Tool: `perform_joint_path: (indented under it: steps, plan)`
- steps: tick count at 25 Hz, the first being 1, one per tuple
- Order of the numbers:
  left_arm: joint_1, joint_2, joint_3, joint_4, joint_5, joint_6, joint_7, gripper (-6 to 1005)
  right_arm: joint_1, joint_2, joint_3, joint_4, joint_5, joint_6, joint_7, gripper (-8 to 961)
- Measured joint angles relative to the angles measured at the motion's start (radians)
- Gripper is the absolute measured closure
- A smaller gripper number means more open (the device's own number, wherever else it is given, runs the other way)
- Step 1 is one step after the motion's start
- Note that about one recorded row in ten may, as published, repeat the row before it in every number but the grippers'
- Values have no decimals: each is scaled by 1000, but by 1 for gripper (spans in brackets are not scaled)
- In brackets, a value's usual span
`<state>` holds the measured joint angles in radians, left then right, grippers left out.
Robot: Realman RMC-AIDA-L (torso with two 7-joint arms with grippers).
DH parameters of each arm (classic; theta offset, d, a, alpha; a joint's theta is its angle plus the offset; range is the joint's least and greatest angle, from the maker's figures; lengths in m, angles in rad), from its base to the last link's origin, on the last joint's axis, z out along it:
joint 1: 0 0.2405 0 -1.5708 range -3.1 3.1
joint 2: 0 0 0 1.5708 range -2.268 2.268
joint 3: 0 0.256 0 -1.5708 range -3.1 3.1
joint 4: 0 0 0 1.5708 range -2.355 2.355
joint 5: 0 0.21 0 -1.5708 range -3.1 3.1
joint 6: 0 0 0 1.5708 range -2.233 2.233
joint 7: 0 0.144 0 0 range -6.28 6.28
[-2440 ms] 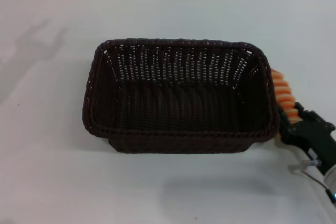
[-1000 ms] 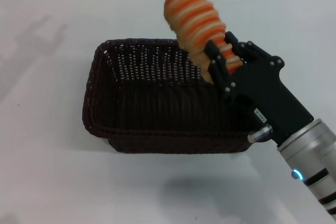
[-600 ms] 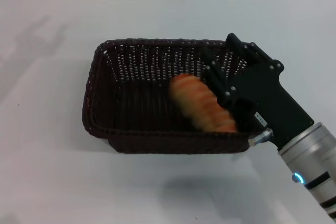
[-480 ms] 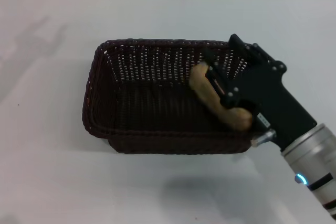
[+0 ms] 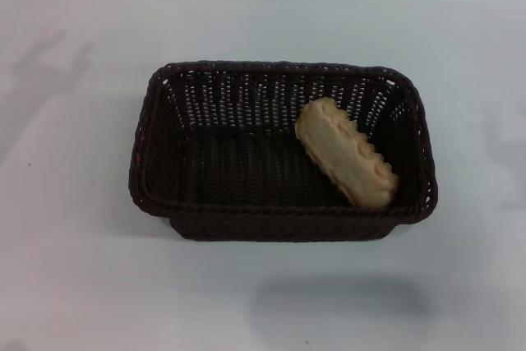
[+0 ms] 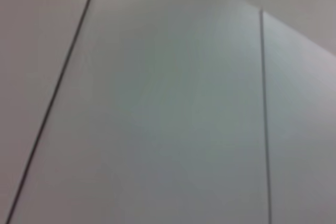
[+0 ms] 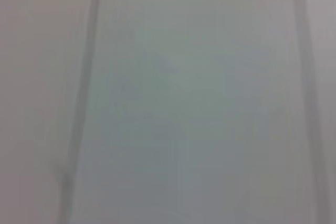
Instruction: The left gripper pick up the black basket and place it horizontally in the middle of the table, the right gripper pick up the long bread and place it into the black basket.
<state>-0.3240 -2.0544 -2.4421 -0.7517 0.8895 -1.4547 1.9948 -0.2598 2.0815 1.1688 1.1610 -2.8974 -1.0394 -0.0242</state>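
The white table is filling the head view from edge to edge, and a faint grey shadow is lying across its far left part. Toward the middle, the black basket is sitting flat on the tabletop with its long sides running across the view, its braided rim facing up and its openwork far wall letting the white surface show through in small gaps. The left half of the basket floor is showing only dark weave.

Further right, inside the basket, the long bread is lying on the floor of the right half. It is resting with its plain pale tan underside up, its scalloped edge turned toward the basket's right wall. The loaf is lying at a slant: one end is pointing toward the far wall near the basket's middle, the other end is reaching down toward the near right corner, close to the near rim.

Right of the basket, the table is carrying only a soft blur of shadow.

Neither the left gripper nor the right gripper is appearing in any view, so how their fingers are standing cannot be told. Both wrist views are taking in only pale flat panels crossed by thin dark seam lines.
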Motion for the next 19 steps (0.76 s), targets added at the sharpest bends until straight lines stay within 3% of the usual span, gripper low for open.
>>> perform_joint_path:
  steps: [4,8,17,19]
  plan:
    - [4,-2,-11,68,0,-4,86,444,36,-4,85,-157,131,-217,0,460]
    - [5,-6,-31,180,0,-4,220,444,60,-2,131,-241,173,-295,-2,460]
    - [8,-5,-117,313,8,6,337,444,127,0,265,-404,193,-311,-3,460]
    - [26,-2,-139,332,13,77,368,444,148,1,290,-439,194,-311,-3,460]
